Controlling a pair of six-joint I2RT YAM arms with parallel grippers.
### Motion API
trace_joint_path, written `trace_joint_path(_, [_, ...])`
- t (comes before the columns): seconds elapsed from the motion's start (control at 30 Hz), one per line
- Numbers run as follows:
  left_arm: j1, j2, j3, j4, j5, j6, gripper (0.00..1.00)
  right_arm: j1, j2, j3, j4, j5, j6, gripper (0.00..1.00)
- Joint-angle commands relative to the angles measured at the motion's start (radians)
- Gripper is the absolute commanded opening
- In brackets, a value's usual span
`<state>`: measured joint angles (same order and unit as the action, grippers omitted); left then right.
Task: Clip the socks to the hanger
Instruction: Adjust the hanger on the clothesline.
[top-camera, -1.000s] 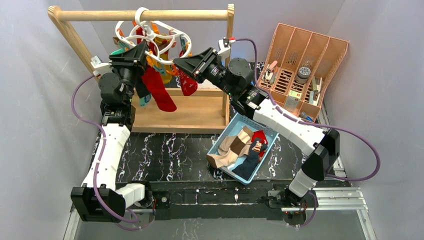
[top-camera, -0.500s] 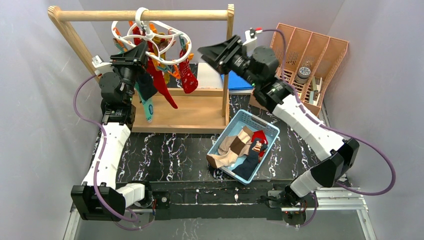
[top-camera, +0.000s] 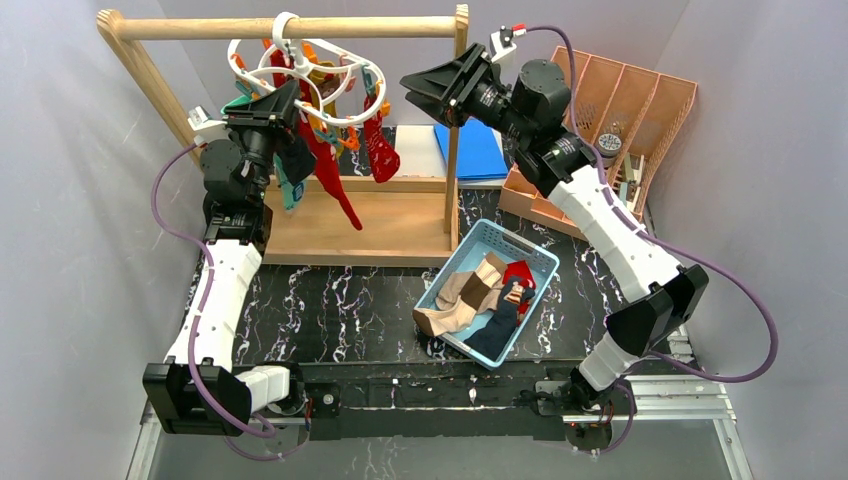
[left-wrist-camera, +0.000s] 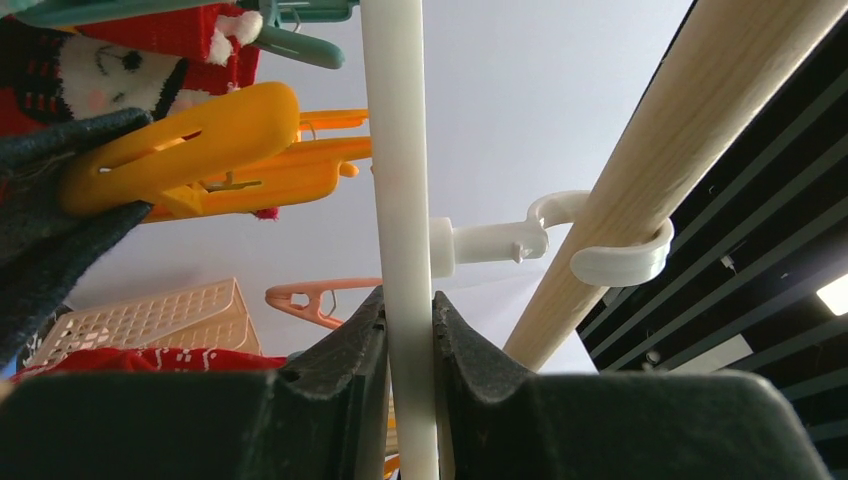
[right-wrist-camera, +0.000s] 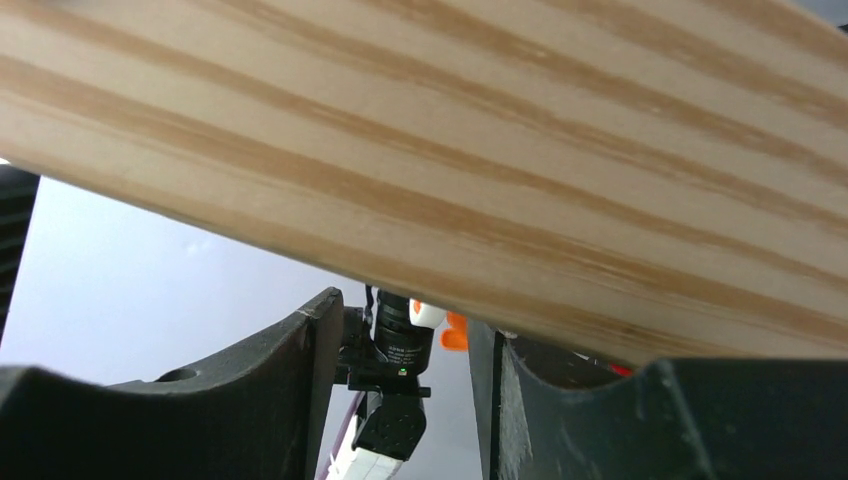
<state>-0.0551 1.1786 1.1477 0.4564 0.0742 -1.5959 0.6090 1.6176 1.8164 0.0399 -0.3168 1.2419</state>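
Top external view, wooden frame (top-camera: 300, 28): one, upper left; hanging socks cover part of its base board. In the right wrist view it is a blurred plank, cut off at every edge.
Arms: two; both bases sit at the bottom edge.
Peach rack (top-camera: 660, 100): one, upper right. The right arm hides its left side, and the bits inside are too small to name.
Basket (top-camera: 520, 245): one, light blue, lower centre-right.
Left pincer (left-wrist-camera: 408, 310): clamped on a white bar of the hanger (left-wrist-camera: 398, 150). In the top view its tips are lost among the socks.
Right pincer (right-wrist-camera: 405, 322): fingers apart with nothing between them, just beside the frame's right post, upper centre.
Hanger: one, hooked over the rail, upper left.
Hung socks: three clear, namely a long red sock (top-camera: 330, 180), a patterned sock (top-camera: 380, 150) and a dark sock (top-camera: 296, 158). Any others are tangled.
Basket socks (top-camera: 470, 300): tan, red and navy, overlapping; the number is unclear.
Pegs: two orange pegs (left-wrist-camera: 180, 150) in the left wrist view; the total cannot be counted.
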Motion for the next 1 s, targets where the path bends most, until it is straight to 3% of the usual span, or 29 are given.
trace_joint_path(0.0, [-0.002,-0.017,0.050,0.023,0.034,0.016,0.16,0.001,0.046,0.083,0.028,-0.039,0.001,0.57])
trace_joint_path(0.5, [-0.002,-0.038,0.029,0.023,0.043,0.008,0.16,0.052,0.111,0.128,-0.014,-0.035,0.008,0.54])
trace_joint_path(0.7, [-0.002,-0.058,0.018,0.012,0.041,0.011,0.16,0.061,-0.013,-0.065,0.100,0.067,0.012,0.55])
trace_joint_path(0.83, [-0.002,-0.054,0.019,0.012,0.039,0.008,0.16,0.089,-0.146,-0.262,0.233,0.253,0.008,0.57])
trace_joint_path(0.97, [-0.002,-0.054,0.019,0.012,0.036,0.005,0.16,0.153,-0.199,-0.329,0.301,0.402,-0.029,0.58])
